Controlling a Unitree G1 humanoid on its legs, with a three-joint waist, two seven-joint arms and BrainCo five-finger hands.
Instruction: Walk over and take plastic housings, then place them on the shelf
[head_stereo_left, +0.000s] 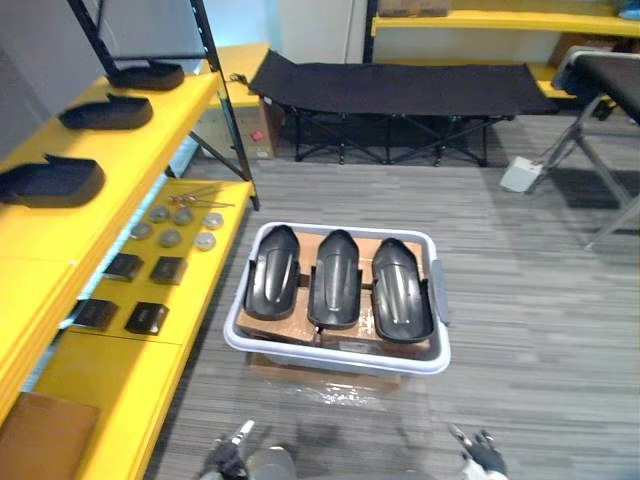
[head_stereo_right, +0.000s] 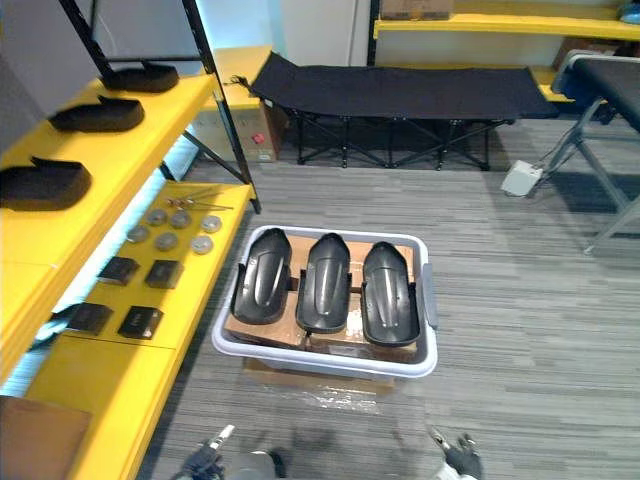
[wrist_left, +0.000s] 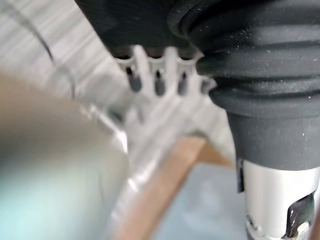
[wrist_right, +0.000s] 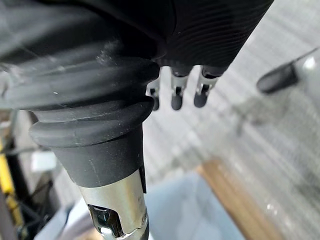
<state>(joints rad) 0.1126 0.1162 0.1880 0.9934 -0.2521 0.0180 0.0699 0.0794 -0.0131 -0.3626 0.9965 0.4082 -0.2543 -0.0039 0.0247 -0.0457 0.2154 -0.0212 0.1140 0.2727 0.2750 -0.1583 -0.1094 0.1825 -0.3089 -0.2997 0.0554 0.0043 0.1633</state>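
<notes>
Three black plastic housings lie side by side in a pale bin that sits on a cardboard box on the floor straight ahead. Three more housings rest in a row on the upper yellow shelf at the left. My left hand and right hand hang low at the near edge, short of the bin. Both hold nothing, with relaxed fingers pointing down over the grey floor.
The lower yellow shelf carries dark square pieces and round metal discs. A black folding cot stands at the back, and a white box lies beside table legs at the right. Grey floor surrounds the bin.
</notes>
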